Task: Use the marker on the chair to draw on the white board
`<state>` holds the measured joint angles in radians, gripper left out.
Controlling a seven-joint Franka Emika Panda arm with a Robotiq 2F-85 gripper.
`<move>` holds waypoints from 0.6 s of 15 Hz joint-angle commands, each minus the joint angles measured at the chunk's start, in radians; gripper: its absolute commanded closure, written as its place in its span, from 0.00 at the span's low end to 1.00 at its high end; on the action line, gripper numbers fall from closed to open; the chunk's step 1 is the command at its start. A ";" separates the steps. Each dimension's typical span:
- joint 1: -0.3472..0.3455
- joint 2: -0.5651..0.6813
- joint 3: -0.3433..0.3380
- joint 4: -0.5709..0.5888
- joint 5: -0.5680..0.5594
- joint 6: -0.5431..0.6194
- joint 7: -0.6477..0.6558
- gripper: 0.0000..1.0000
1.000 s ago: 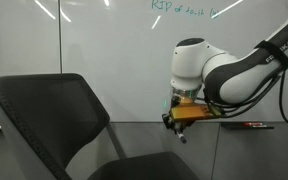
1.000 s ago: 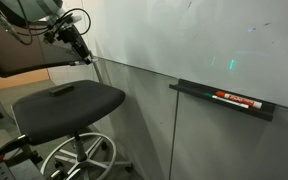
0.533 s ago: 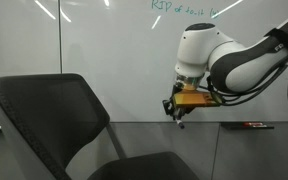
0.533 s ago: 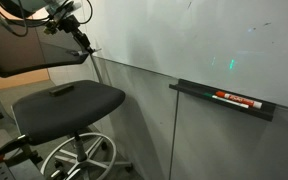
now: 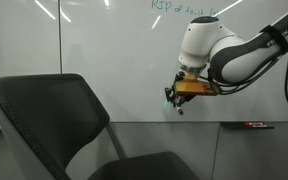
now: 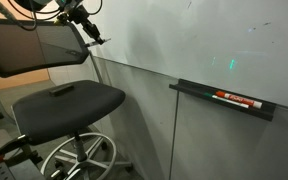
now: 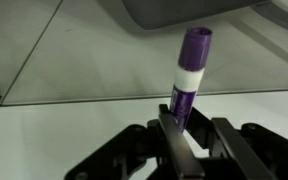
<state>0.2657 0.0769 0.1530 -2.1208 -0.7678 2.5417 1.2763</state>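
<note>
The marker (image 7: 189,80) is clamped in the tool (image 7: 180,128), pointed to 12 o'clock in the wrist view, presumably for presenting to the white board (image 5: 94,60).

We see the purple marker (image 7: 190,75) with a white band clamped in the gripper (image 7: 189,128), close to the glossy white board (image 5: 104,50). The dark grey chair (image 6: 69,98) stands just before that board.

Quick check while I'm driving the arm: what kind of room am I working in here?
Probably an office or meeting room. It has a large wall white board with green handwriting along the top, a dark office chair in front of it, and a pen tray at the board's lower edge.
</note>
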 commanded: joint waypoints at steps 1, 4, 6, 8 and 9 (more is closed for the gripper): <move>-0.032 -0.032 -0.008 0.017 -0.017 0.019 -0.016 0.92; -0.055 -0.058 -0.014 0.018 -0.017 0.016 -0.023 0.92; -0.069 -0.093 -0.013 0.002 -0.003 0.013 -0.041 0.92; -0.081 -0.134 -0.010 -0.015 0.002 0.009 -0.056 0.92; -0.089 -0.140 -0.011 -0.014 -0.011 0.014 -0.056 0.92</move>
<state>0.1957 0.0047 0.1427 -2.1047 -0.7696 2.5422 1.2488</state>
